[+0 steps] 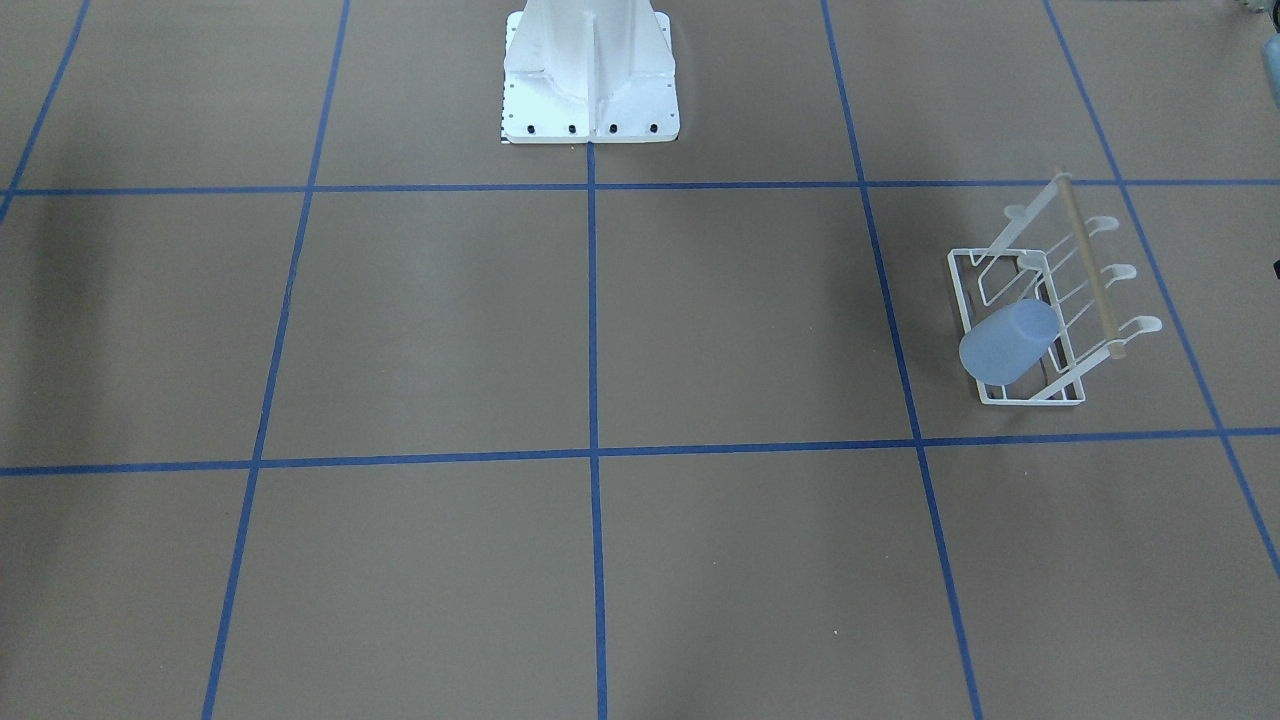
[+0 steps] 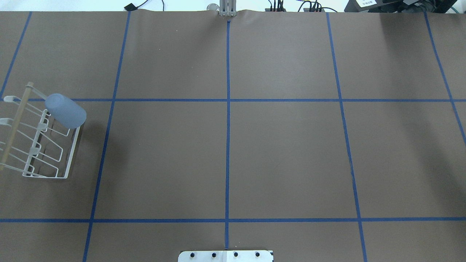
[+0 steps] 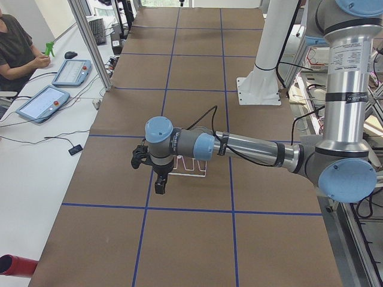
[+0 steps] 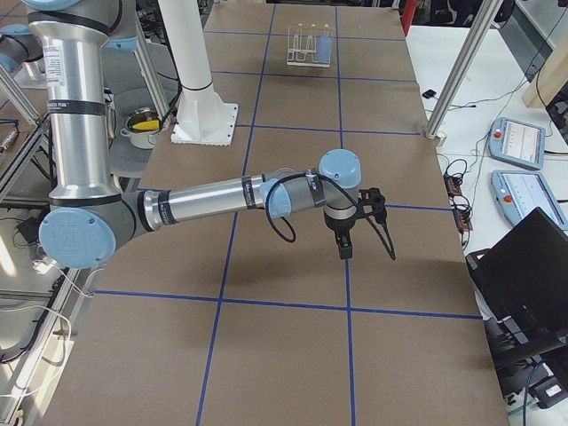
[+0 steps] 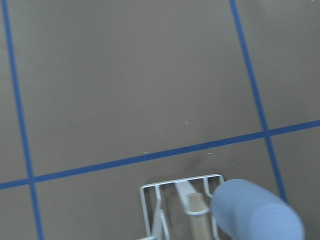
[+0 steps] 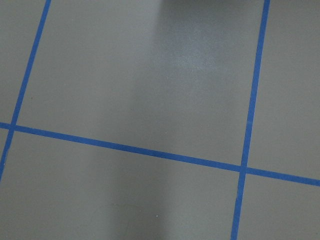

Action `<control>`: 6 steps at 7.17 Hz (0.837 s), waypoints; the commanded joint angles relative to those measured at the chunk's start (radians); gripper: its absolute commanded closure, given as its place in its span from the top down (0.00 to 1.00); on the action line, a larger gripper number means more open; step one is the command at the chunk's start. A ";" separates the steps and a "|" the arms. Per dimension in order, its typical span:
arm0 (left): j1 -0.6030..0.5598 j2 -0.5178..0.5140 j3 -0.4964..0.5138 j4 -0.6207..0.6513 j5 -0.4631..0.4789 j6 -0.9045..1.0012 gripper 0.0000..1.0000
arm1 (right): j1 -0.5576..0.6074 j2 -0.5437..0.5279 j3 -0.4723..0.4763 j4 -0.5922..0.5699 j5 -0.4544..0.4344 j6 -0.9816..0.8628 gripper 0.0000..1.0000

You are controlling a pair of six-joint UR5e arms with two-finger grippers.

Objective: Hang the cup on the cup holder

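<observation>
The pale blue cup sits mouth-down over a prong at one end of the white wire cup holder, tilted. Both show in the overhead view, the cup on the holder at the table's left edge, and in the left wrist view as cup and holder. My left gripper hangs beside the holder; the arm hides the cup there. My right gripper hovers over bare table, far from the cup. I cannot tell whether either gripper is open or shut.
The white robot pedestal stands at the table's middle edge. Blue tape lines grid the brown table. A seated operator and tablets are beside the table. A black laptop sits off the other end.
</observation>
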 commanded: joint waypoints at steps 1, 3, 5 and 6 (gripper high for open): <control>-0.019 0.008 0.004 -0.009 -0.061 -0.007 0.98 | -0.008 -0.001 -0.003 -0.001 -0.025 0.000 1.00; -0.033 0.014 -0.055 0.001 -0.065 -0.048 0.98 | -0.008 -0.002 -0.005 -0.024 -0.018 -0.001 1.00; -0.033 0.037 -0.088 -0.008 -0.047 -0.065 0.98 | -0.007 -0.020 0.001 -0.030 -0.013 -0.003 1.00; -0.033 0.039 -0.085 -0.008 -0.032 -0.059 0.98 | -0.007 -0.025 -0.008 -0.032 -0.010 -0.003 1.00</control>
